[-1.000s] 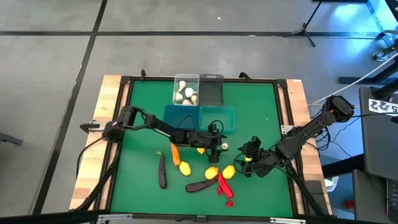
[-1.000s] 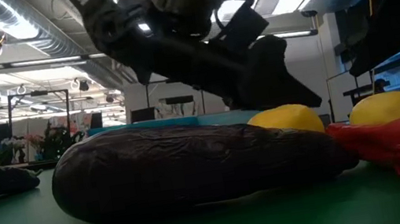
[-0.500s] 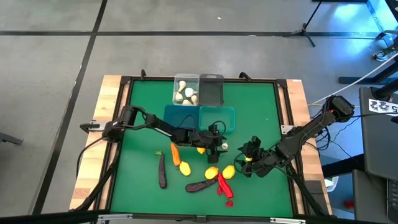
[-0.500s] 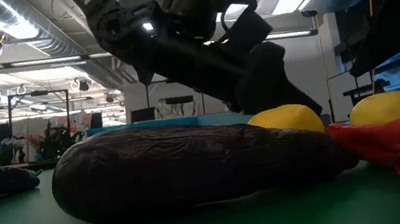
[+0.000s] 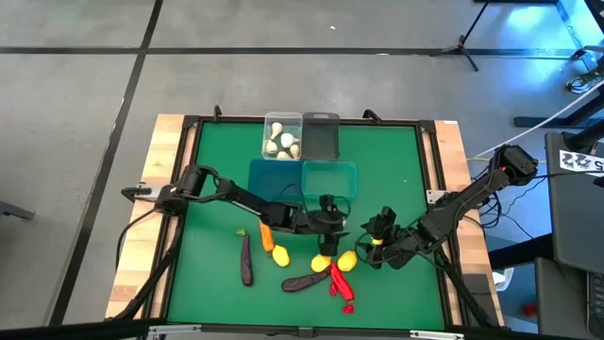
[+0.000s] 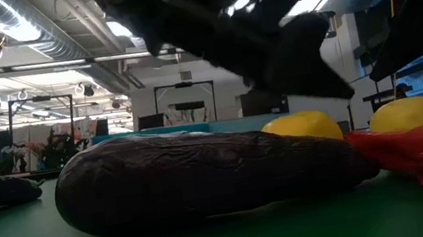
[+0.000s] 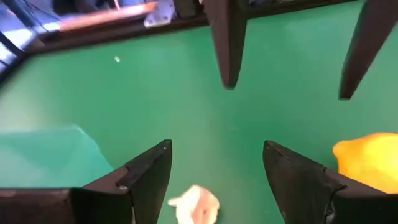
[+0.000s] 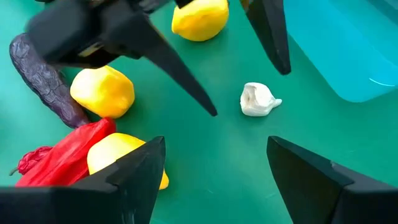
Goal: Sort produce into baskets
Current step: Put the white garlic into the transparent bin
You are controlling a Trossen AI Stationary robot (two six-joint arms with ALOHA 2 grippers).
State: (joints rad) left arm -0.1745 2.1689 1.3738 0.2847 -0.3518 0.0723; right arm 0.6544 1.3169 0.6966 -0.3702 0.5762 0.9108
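A loose white garlic bulb (image 8: 258,99) lies on the green mat beside a teal bin (image 8: 354,43). My left gripper (image 5: 327,225) is open and stands over it, with the bulb (image 7: 196,205) between its fingers (image 7: 149,177) and apart from them. My right gripper (image 5: 376,236) is open and empty, just to the table's right of it, pointing at the bulb. Lemons (image 8: 102,92), (image 8: 199,18), (image 8: 121,158), red chilies (image 8: 68,152), an eggplant (image 5: 302,281) and a carrot (image 5: 266,234) lie on the mat near the front. More garlic fills the clear bin (image 5: 281,140).
The dark grey bin (image 5: 323,137) and two teal bins (image 5: 274,178), (image 5: 328,178) stand behind the grippers. A second eggplant (image 5: 245,260) and a small green piece (image 5: 241,231) lie at front left. Both arms' fingers crowd the same spot around the bulb.
My left gripper has moved a little toward the table's near edge, over the loose garlic bulb. The produce lies where it was.
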